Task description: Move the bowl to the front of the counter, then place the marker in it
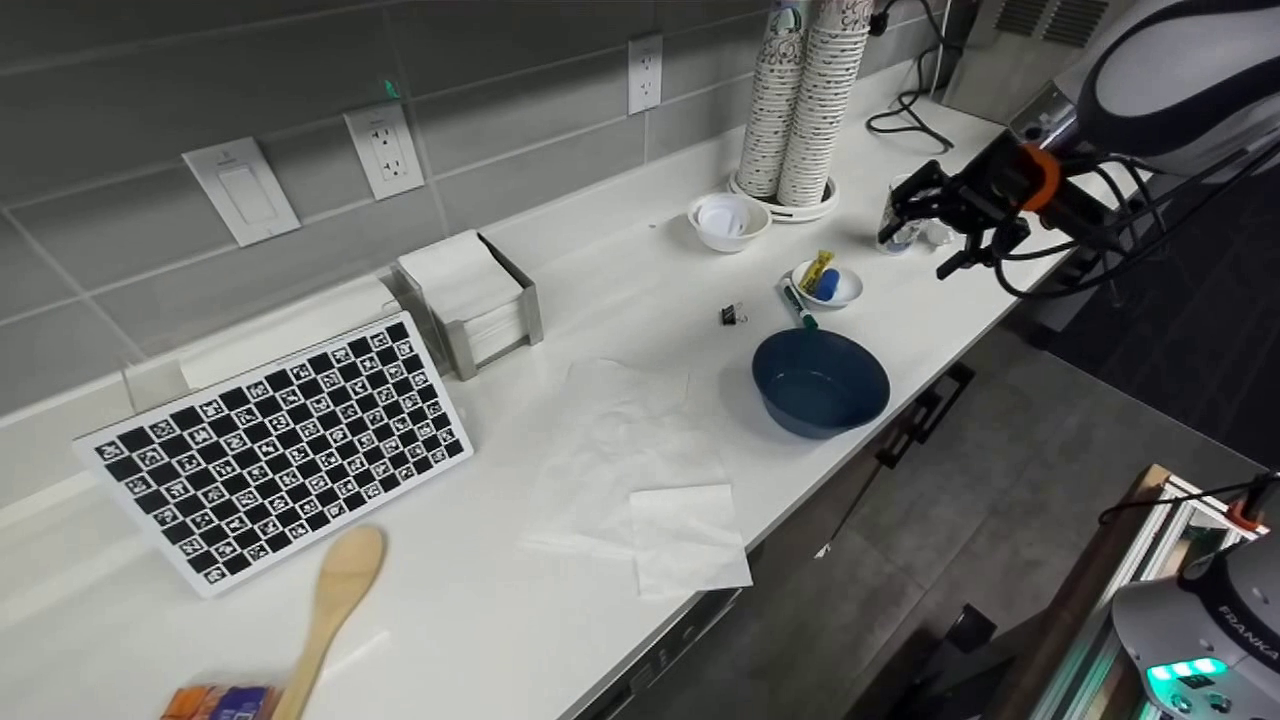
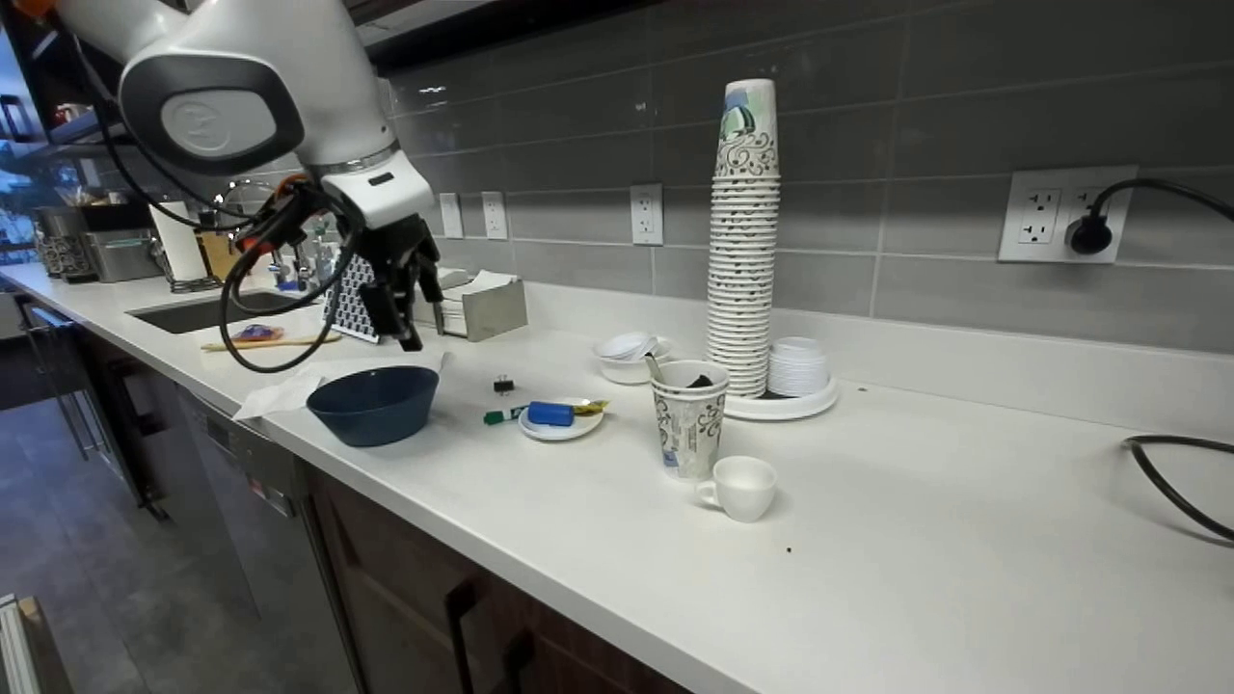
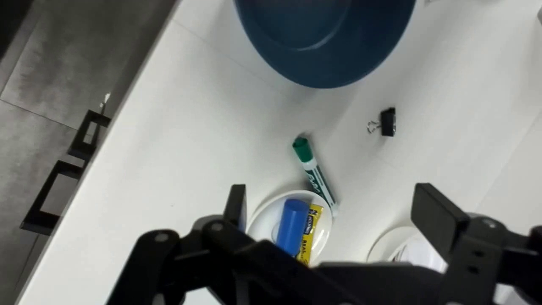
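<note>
The dark blue bowl point(image 1: 822, 390) stands upright near the counter's front edge; it also shows in an exterior view point(image 2: 374, 410) and at the top of the wrist view point(image 3: 330, 63). The green-capped marker point(image 3: 315, 176) lies on the counter between the bowl and a small white dish, its tail end close against the dish rim. The marker also shows in both exterior views point(image 1: 797, 304) point(image 2: 503, 415). My gripper point(image 3: 330, 195) is open and empty, above the counter; in the wrist view the marker's tail lies between its fingers. It also shows in both exterior views point(image 1: 915, 255) point(image 2: 422, 321).
The small white dish point(image 3: 264, 220) holds a blue cylinder point(image 3: 292, 226) and a yellow packet point(image 3: 311, 228). A black binder clip point(image 3: 387, 122) lies nearby. Paper cups point(image 2: 689, 424), a white mug point(image 2: 742, 487), a white bowl point(image 1: 728, 225) and tall cup stacks point(image 2: 744, 270) stand around.
</note>
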Controlling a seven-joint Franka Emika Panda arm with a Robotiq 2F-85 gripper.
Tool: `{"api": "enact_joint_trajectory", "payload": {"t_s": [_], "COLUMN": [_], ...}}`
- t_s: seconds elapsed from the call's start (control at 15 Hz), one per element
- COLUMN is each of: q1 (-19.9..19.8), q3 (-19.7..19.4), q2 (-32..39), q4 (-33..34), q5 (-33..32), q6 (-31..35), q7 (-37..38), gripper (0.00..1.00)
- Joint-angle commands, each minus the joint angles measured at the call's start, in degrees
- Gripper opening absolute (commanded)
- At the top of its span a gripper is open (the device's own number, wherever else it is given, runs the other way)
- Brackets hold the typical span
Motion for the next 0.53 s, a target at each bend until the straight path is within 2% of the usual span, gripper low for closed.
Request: {"api": "enact_joint_trajectory", "payload": {"t_s": [0.0, 0.13, 0.2, 0.27, 0.33, 0.4, 0.47], "q1": [-7.2, -16.2, -20.1, -24.5, -28.9, -32.0, -31.4], "q3": [13.7, 22.9, 26.9, 30.1, 34.0, 37.1, 36.8], "q2": [7.3, 12.4, 11.6, 10.2, 10.9, 12.4, 14.4], "q4": [2.0, 4.9, 4.4, 5.8, 8.1, 11.3, 14.2], "q5": [-5.8, -14.4, -19.7, -24.3, -29.2, -34.0, -38.8], "q6": [10.7, 13.4, 12.8, 8.0, 5.9, 2.4, -0.3], "q7": [15.6, 24.5, 29.2, 30.2, 31.6, 33.0, 35.8], "gripper": [1.00, 1.00, 1.00, 1.00, 1.00, 1.00, 1.00]}}
